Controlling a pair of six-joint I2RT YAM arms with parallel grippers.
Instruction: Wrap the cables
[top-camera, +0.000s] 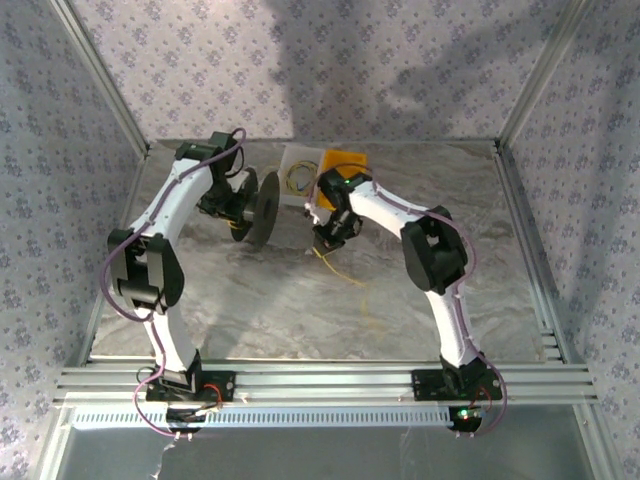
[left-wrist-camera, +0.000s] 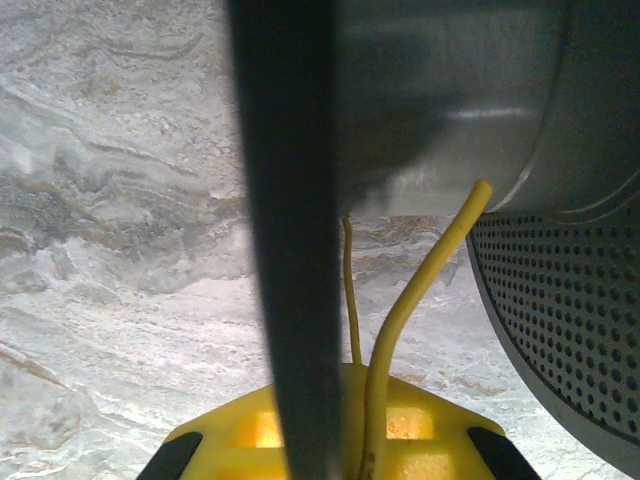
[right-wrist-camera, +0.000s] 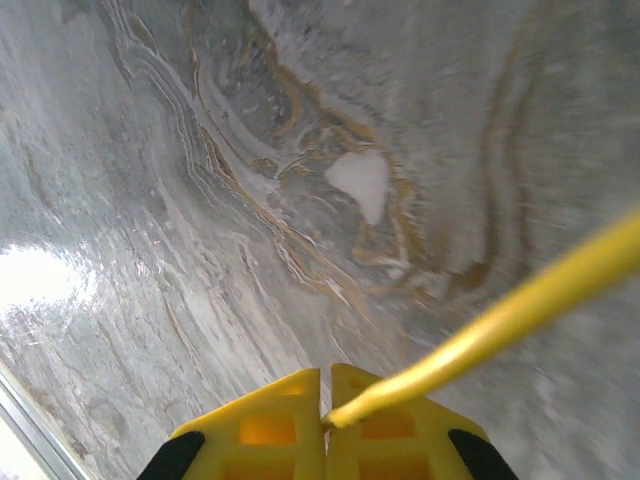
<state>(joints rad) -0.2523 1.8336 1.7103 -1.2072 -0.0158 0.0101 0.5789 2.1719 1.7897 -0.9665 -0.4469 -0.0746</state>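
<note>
Currently early in the wrap, by my reading. The left gripper (left-wrist-camera: 318, 440) has its jaws closed on the thin edge of one flange of the dark grey spool (top-camera: 262, 208), which stands on edge; I cannot tell whether it rests on the table (top-camera: 250, 310) or is held clear of it. In the left wrist view, the yellow cord (left-wrist-camera: 400, 310) rises past the fingers to the hub, and a short free end pokes out beside the perforated flange.

The right gripper (right-wrist-camera: 326, 418) sits just right of the spool, jaws fully closed with the cord pinched between the pads. From above, slack trails from it across the table toward the near edge. More yellow loops lie in a pale tray (top-camera: 290, 152) behind. No finished turns are visible on the hub.

Next move, as I judge it: the right arm carries the cord around the hub between the flanges under light tension, while the left holds the spool steady. The loose end may slip out.
</note>
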